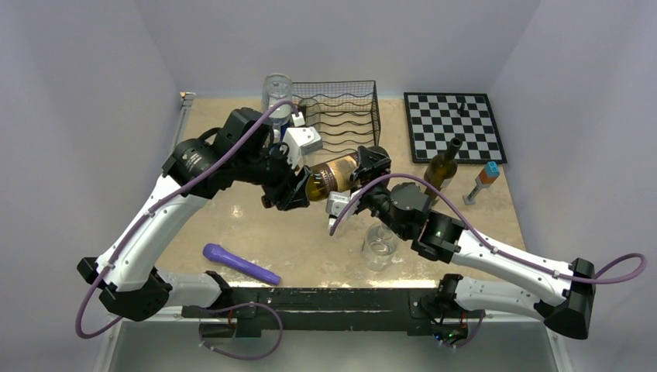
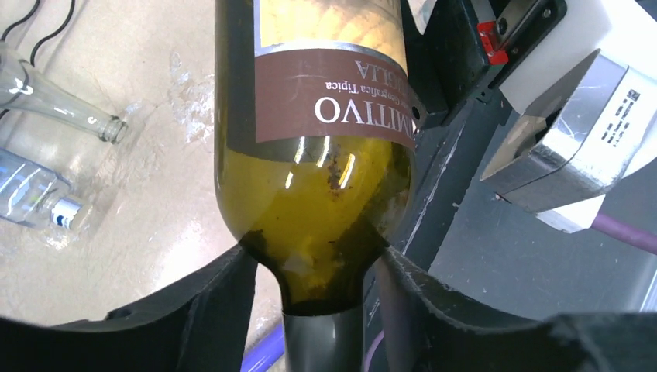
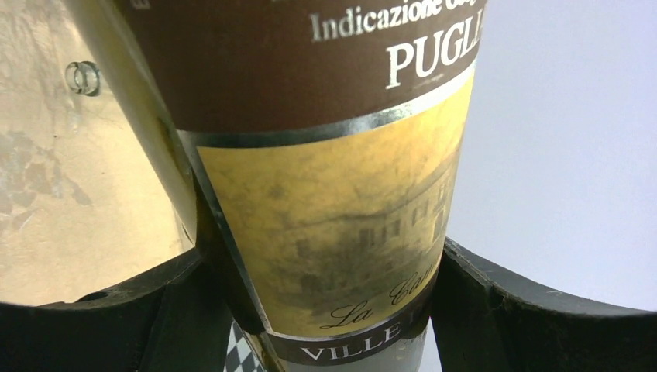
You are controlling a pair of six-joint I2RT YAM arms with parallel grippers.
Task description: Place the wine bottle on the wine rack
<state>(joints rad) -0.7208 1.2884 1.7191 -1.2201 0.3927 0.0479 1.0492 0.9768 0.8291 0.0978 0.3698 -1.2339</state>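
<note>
You've got the wine bottle (image 1: pixel 331 177) off the table, lying nearly level btwn both arms, just in front of the wine rack (image 1: pixel 341 116) and not in it. Your right gripper (image 1: pixel 362 169) is clamped on the fat end, its fingers (image 3: pixel 496 310) pressed to the label on both sides. Your left gripper (image 1: pixel 302 190) sits at the neck end. Its fingers (image 2: pixel 221 302) straddle the neck w/ a gap each side and the tips meet the shoulder, but you can't tell if that's a real grip. The rack stands at the back edge of the table (image 1: pixel 232 225), its near rim just behind the right gripper. Tight spots: a clear bottle (image 1: pixel 276 91) stands just beside the rack's left side, the chessboard (image 1: pixel 453 128) lies just to its right, and a brown bottle (image 1: pixel 443 164) stands upright near the right gripper, at the board's near edge. A glass (image 1: pixel 380 246) sits just beside the right arm on its near side, and a purple tool (image 1: pixel 240 263) lies near the front edge. Open room: bare tabletop left-centre, btwn the left arm and the glass.
</note>
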